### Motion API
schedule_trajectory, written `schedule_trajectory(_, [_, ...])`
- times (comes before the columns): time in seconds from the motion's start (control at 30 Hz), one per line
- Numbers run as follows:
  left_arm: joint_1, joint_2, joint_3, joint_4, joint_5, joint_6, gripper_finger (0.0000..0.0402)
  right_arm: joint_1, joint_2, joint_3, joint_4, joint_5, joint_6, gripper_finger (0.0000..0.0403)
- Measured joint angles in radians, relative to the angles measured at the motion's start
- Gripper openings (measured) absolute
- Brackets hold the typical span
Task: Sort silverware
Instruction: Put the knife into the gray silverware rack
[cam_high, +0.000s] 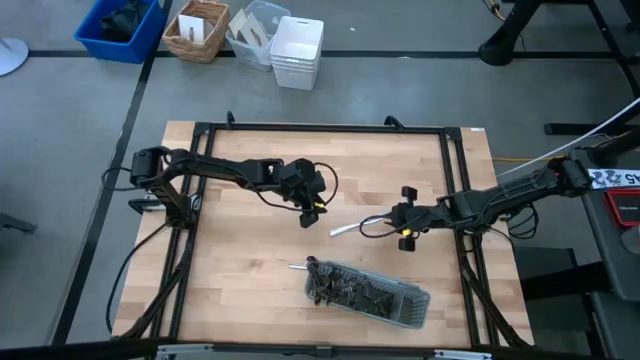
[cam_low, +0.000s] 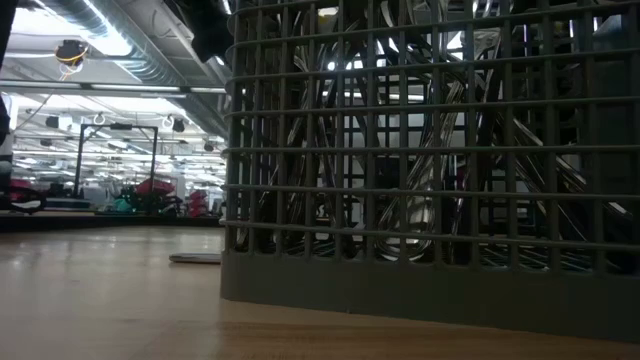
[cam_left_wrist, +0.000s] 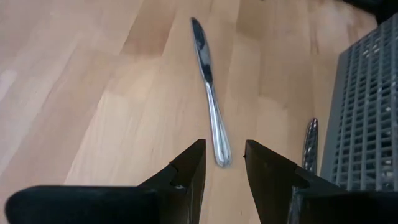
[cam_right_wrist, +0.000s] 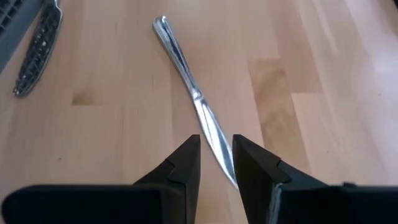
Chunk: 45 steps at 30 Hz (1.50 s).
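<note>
You have bare wooden table (cam_high: 250, 270) around the mesh tray (cam_high: 375, 296) of silverware (cam_high: 345, 285) at the near edge. Beyond it a lone knife (cam_high: 344, 229) lies flat between your left gripper (cam_high: 309, 212) and right gripper (cam_high: 404, 231), both slightly spread, neither touching it.

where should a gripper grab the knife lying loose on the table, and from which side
Grip the knife across its narrow handle, coming straight down from above. It lies flat on the wooden table, so only its thin side edges offer purchase. The left gripper already faces the handle's end with fingers apart; the right gripper faces the blade.
</note>
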Motion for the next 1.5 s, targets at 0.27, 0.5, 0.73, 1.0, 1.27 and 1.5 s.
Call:
schedule_trajectory(0.27, [0.0, 0.0, 0.0, -0.071, 0.0, 0.002, 0.0104, 0.0, 0.007, -0.004, 0.082, 0.007, -0.048, 0.0097])
schedule_trajectory(0.5, [0.0, 0.0, 0.0, -0.082, 0.0, 0.078, 0.0104, -0.072, 0.107, -0.004, 0.138, -0.002, -0.108, 0.0097])
schedule_trajectory(0.73, [0.001, 0.0, 0.0, -0.098, 0.0, 0.078, 0.0104, -0.146, 0.207, -0.005, 0.267, -0.081, -0.248, 0.0097])
schedule_trajectory(1.0, [0.001, 0.0, 0.0, -0.096, 0.0, 0.075, 0.0104, -0.23, 0.242, -0.005, 0.283, -0.182, -0.447, 0.0097])
schedule_trajectory(1.27, [0.001, 0.0, 0.0, -0.095, -0.001, 0.073, 0.0104, -0.303, 0.296, -0.004, 0.388, -0.366, -0.522, 0.0097])
schedule_trajectory(1.5, [0.001, 0.0, 0.0, -0.094, -0.001, 0.074, 0.0104, -0.302, 0.298, -0.004, 0.42, -0.36, -0.511, 0.0097])
